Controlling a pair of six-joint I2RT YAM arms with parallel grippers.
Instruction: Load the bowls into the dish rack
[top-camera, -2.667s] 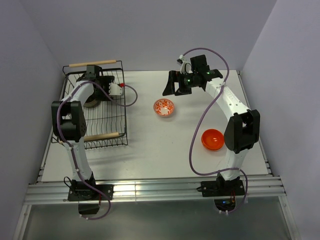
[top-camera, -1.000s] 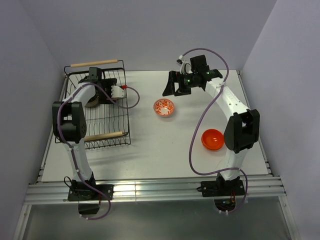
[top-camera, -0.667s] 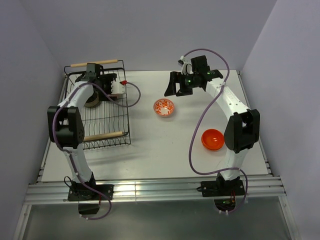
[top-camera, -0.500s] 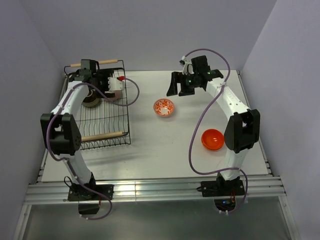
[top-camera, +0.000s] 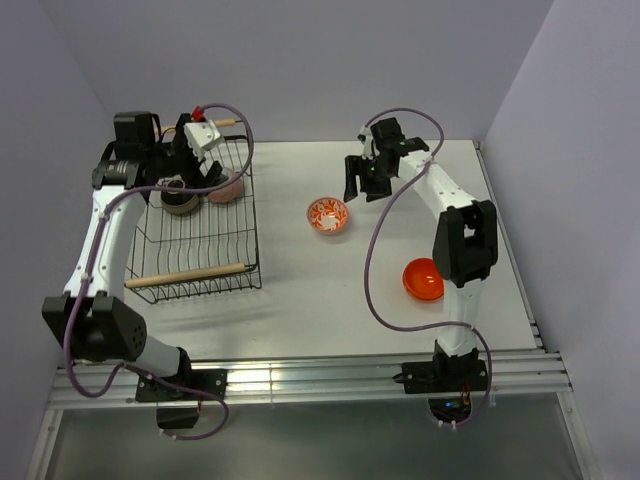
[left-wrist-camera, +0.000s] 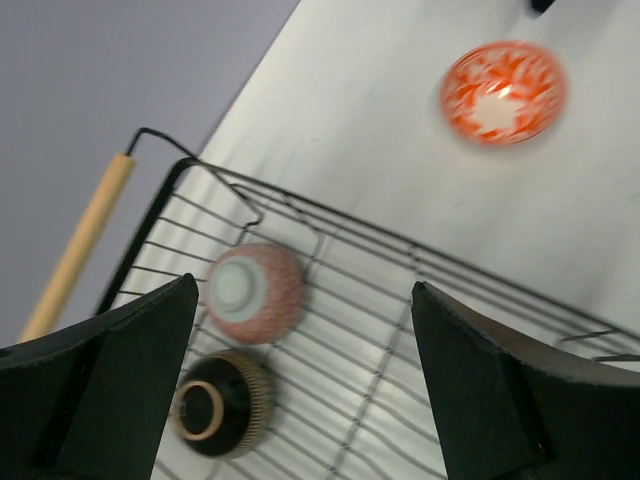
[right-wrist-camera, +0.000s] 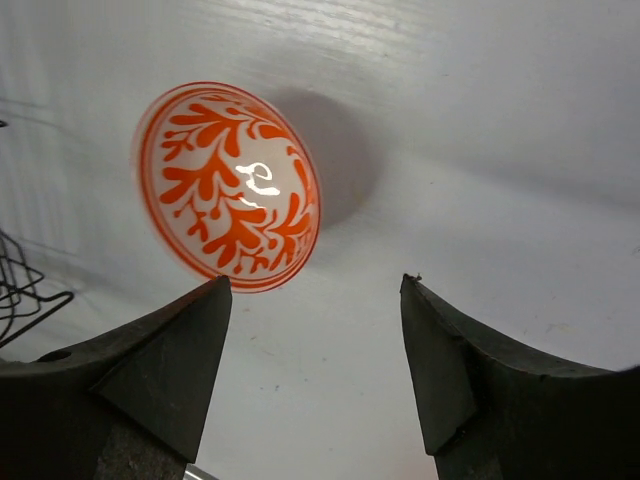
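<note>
- While the left gripper (top-camera: 188, 155) hangs above the far end of the dish rack (top-camera: 200, 245) in the top view, 2 round bowls sit on its black wire grid. The tan-brown bowl (top-camera: 181, 198) is on the left and the pinkish bowl (top-camera: 226, 187) is just beside it on the right.
- A light wooden rod handle (top-camera: 190, 274) runs along the rack's near end.
- On the flat white table (top-camera: 320, 300), the patterned bowl (top-camera: 327, 214) stands between the rack and the right gripper (top-camera: 362, 190). The glossy orange bowl (top-camera: 424, 279) lies well apart, nearer the right arm's base.
- Against the picture 0.5 s ago, the left arm has swung up and back to the left, uncovering the pinkish bowl. The right gripper has turned a little, and both table bowls lie where they were.
- In the left wrist view, the left gripper's 2 dark fingers (left-wrist-camera: 130, 350) stand wide apart with nothing between them.
- Below them, both rack bowls rest upside down with foot rings up. The pinkish one (left-wrist-camera: 255, 292) has a pale base, and the tan-brown one (left-wrist-camera: 222, 405) looks dark with a ribbed edge. They are very close, though I cannot tell whether they touch.
- The patterned bowl (left-wrist-camera: 502, 92) is blurred on the table beyond the wires.
- In the right wrist view, the right gripper's fingers (right-wrist-camera: 455, 350) are spread apart and hold nothing.
- The patterned bowl (right-wrist-camera: 232, 188) lies upright ahead, toward the left finger, its shiny white inside bearing red-orange branching leaves.
</note>
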